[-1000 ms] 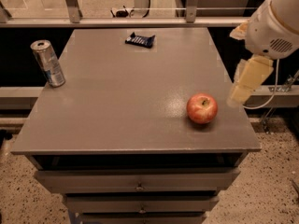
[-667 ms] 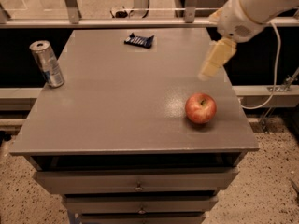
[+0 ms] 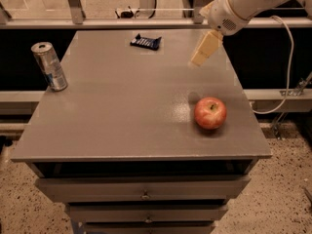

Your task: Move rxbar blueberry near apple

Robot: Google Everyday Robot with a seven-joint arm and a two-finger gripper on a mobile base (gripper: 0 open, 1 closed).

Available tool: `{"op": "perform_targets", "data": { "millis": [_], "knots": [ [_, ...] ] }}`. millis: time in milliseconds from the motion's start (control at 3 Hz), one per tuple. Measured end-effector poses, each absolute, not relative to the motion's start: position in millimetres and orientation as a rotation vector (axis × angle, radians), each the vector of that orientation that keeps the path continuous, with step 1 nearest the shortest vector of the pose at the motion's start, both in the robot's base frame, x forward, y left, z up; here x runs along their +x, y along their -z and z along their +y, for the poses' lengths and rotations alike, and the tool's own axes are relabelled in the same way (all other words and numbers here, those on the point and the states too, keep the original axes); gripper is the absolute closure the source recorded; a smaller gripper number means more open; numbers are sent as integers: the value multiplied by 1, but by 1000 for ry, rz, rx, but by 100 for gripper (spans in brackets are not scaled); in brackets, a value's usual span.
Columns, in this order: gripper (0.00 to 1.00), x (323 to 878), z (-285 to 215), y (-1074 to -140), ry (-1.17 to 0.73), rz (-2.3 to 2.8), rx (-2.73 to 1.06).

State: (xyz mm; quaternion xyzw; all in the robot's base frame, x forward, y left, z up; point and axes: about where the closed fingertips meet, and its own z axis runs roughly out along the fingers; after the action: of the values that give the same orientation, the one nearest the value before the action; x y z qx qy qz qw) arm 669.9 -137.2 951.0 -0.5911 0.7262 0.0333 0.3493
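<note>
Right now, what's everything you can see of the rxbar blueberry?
The rxbar blueberry is a small flat bar in a dark navy wrapper with pale lettering. It lies flat and slightly skewed near the far edge of the table. Nothing touches it but the tabletop; the gripper hangs to its right, apart from it.

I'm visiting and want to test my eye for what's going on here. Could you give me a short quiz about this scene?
1. True or false: the rxbar blueberry lies right beside the apple.
2. Where is the gripper? A: above the table's far right part. B: under the table. C: touching the apple.
3. Fill in: the drink can stands upright near the table's ___ edge.
Key: 1 false; 2 A; 3 left.
</note>
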Motion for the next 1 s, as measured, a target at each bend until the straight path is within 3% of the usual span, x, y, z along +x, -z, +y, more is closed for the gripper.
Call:
{"op": "perform_targets", "data": {
  "millis": [333,1000],
  "knots": [
    [0,674,-133,-947,-105,1873,-1524],
    [0,741,-88,-916,-242,1835,-1348]
  ]
}}
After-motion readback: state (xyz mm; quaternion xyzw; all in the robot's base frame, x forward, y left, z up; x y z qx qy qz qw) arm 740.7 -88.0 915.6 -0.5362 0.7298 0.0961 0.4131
